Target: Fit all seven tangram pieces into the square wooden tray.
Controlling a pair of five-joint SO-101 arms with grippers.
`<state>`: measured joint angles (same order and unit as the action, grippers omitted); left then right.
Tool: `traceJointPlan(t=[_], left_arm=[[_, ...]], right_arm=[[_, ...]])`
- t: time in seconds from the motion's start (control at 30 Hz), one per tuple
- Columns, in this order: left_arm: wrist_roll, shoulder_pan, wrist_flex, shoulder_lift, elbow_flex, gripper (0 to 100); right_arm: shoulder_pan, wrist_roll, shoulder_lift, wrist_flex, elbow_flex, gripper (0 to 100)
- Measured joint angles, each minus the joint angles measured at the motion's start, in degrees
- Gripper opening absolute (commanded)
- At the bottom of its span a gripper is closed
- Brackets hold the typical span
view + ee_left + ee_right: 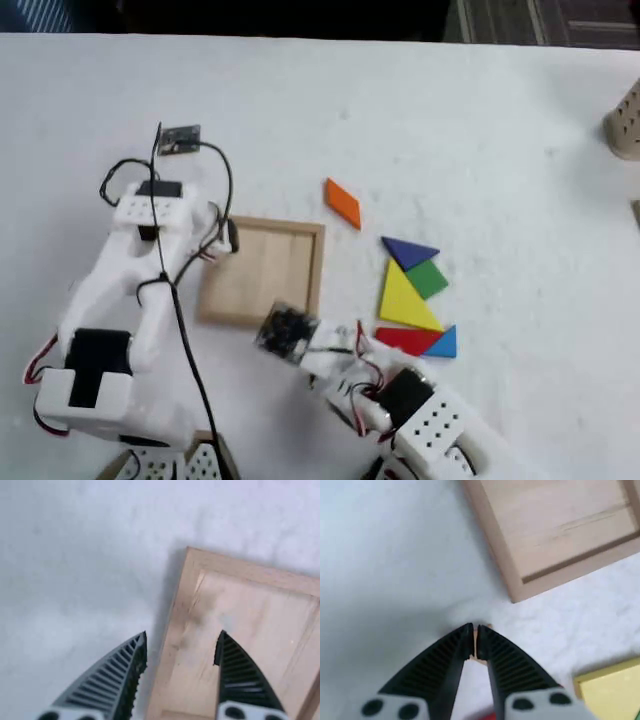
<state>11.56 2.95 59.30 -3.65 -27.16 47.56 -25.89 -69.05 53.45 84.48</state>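
Left wrist view: we note the left gripper [183,634] spread wide, astride the wooden tray [240,570] rim. The right gripper [476,629], just off the tray's corner, pinches a thin tan sliver [479,652] we cannot identify. To its right, outside the tray, lie clustered tangram pieces [405,300], with an orange piece [342,202] apart.

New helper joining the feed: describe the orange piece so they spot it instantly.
Start at the square wooden tray. Just off its far right corner lies the orange piece, a slanted parallelogram. It lies alone, apart from the cluster of other pieces.
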Motion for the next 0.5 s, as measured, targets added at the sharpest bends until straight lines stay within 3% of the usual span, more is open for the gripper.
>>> traceJointPlan(t=[0.17, 0.5], left_arm=[[0.0, 0.0, 0.0, 0.0, 0.0, 23], [-0.09, 0.88, -1.32, 0.0, -0.7, 23]], right_arm=[[0.79, -0.09, 0.0, -1.23, 1.23, 1.9], [-12.04, -11.87, 0.0, 1.05, 1.32, 1.9]])
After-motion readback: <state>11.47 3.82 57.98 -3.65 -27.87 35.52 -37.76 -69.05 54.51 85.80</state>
